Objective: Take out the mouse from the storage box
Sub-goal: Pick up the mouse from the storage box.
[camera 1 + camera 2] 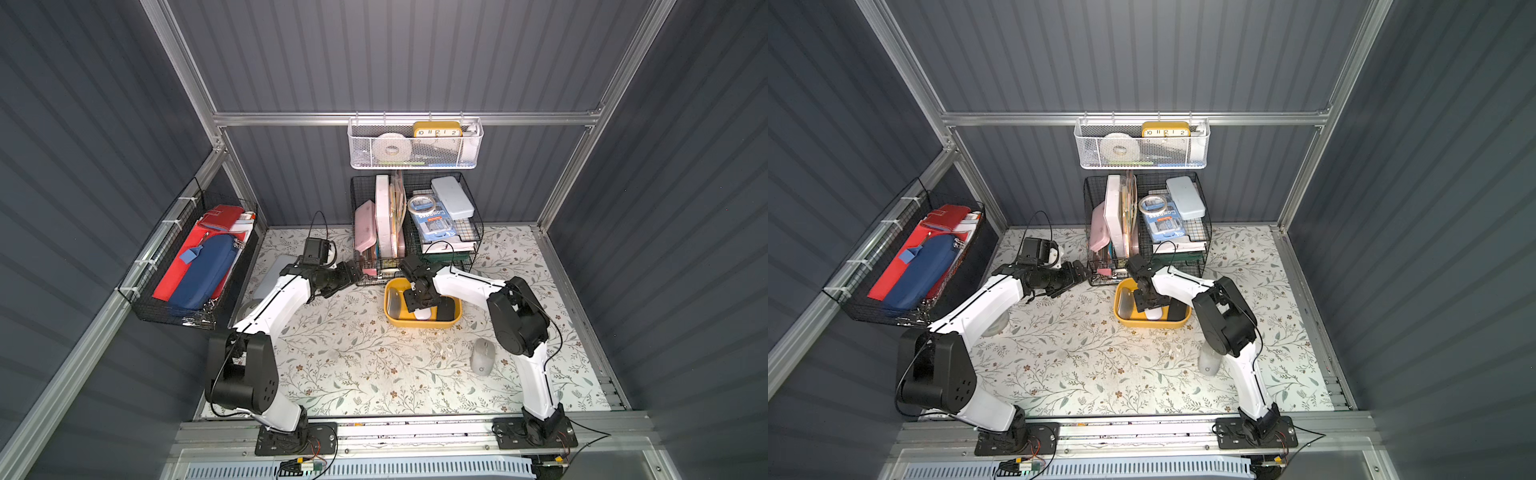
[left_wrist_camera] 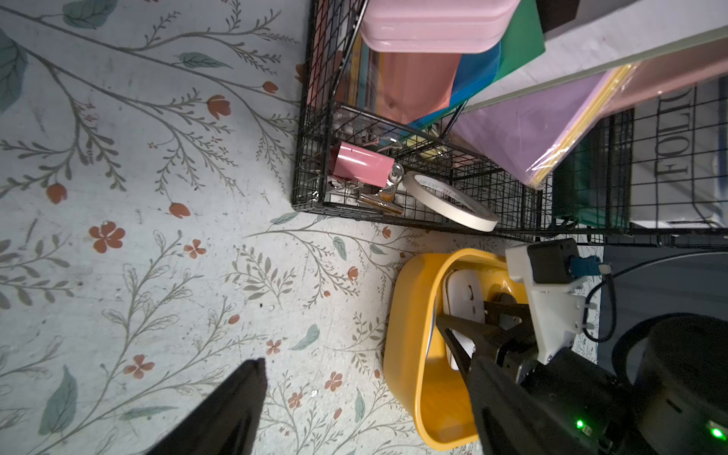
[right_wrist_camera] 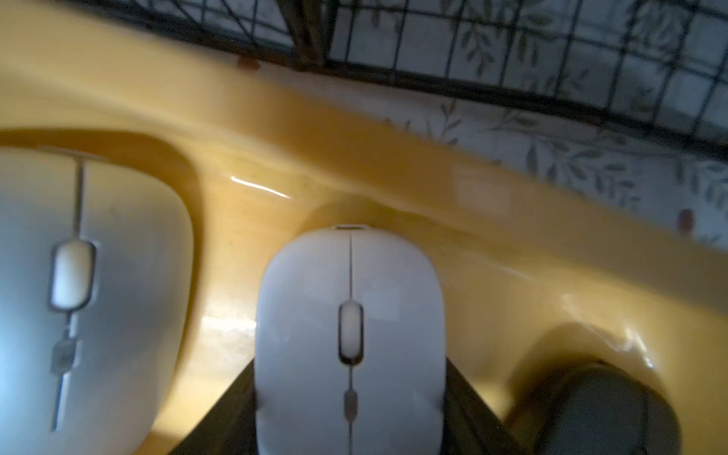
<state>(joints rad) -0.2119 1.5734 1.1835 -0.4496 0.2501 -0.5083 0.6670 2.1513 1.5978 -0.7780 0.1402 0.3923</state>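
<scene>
Right wrist view: three mice in storage box (image 3: 354, 149), one white mouse (image 3: 350, 338) gripped.

Both top views look steeply down from above the table's near edge; both wrist cameras sit low and close, sharing the shallow mustard-yellow plastic storage box (image 2: 409, 338) (image 3: 354, 157).

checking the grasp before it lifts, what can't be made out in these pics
- White mouse, right wrist view: its rear half is cut off by the frame edge, and the fingers are only dark wedges at its sides.
- Same mouse in both top views: mostly covered by the right gripper.
- Black mouse, right wrist view: blurred and cut off.
- Storage box, left wrist view: its far side is hidden by the right arm.
</scene>
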